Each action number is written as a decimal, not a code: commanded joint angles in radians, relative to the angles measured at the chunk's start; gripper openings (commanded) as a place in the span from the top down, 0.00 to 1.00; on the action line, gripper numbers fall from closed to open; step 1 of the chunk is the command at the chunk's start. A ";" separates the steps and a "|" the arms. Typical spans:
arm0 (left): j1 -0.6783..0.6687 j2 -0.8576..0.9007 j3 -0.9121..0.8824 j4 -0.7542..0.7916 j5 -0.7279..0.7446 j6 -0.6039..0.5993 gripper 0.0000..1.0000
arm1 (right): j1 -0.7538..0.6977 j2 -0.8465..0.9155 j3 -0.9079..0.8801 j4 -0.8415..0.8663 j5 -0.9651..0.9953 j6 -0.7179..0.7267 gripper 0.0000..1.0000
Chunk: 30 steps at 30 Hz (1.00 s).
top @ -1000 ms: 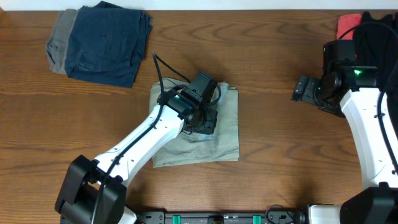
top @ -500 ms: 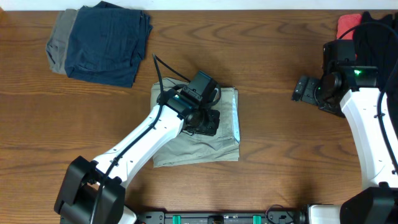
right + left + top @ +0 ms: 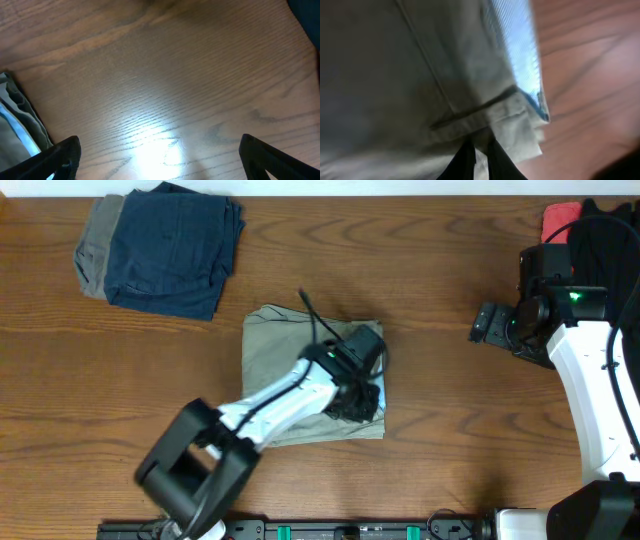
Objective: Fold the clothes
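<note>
Shorts (image 3: 290,365): khaki, lying flat on the table (image 3: 450,440) in a rough square, already doubled over. A strip of pale blue lining (image 3: 520,55) shows along their right edge.
Left gripper (image 3: 362,398): low over the shorts' lower right corner. In the wrist view its fingers (image 3: 457,167) are drawn nearly together with a thin bit of hem between them. It looks like a pinch, though that view is blurred.
Right gripper (image 3: 487,323): well to the right of the shorts, over bare wood, fingers spread wide and holding nothing.
Step in hand: probably taking the right edge of the shorts to carry it over for another fold, or to tuck the lining out of sight.
Doing it well: catch every layer at the corner, not the top hem alone. Lift only enough to clear the cloth beneath. Carry the edge straight across toward the shorts' left edge so the two edges meet square, then lay it down before letting go.
Risk: a pinch on one layer would peel the stack open, and a pull along the table would drag the whole garment and wrinkle it.
Other clothes: a folded navy pile (image 3: 170,245) on a grey piece (image 3: 93,250) up and left of the shorts, and a red piece (image 3: 558,218) far up and right of them.
</note>
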 commanded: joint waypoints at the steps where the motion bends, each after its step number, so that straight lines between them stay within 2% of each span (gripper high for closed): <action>1: -0.028 0.059 -0.009 0.002 0.006 -0.057 0.93 | -0.002 -0.007 0.001 -0.001 0.003 -0.009 0.01; 7: -0.045 0.040 0.006 -0.011 0.030 -0.056 0.94 | -0.002 -0.007 0.001 -0.001 0.003 -0.009 0.01; 13: -0.041 -0.113 0.049 -0.035 0.012 -0.029 0.94 | -0.002 -0.007 0.001 -0.001 0.003 -0.009 0.01; 16: -0.035 -0.201 0.053 -0.019 -0.098 -0.029 0.94 | -0.002 -0.007 0.001 -0.001 0.003 -0.009 0.01; 20: -0.035 -0.257 0.053 0.035 -0.335 -0.029 0.93 | -0.002 -0.007 0.001 -0.001 0.003 -0.009 0.01; 24: -0.035 -0.234 0.053 0.116 -0.514 -0.029 0.93 | -0.002 -0.007 0.001 -0.001 0.003 -0.009 0.01; 30: -0.031 -0.107 0.053 0.262 -0.692 -0.021 0.92 | -0.002 -0.007 0.001 -0.001 0.003 -0.009 0.01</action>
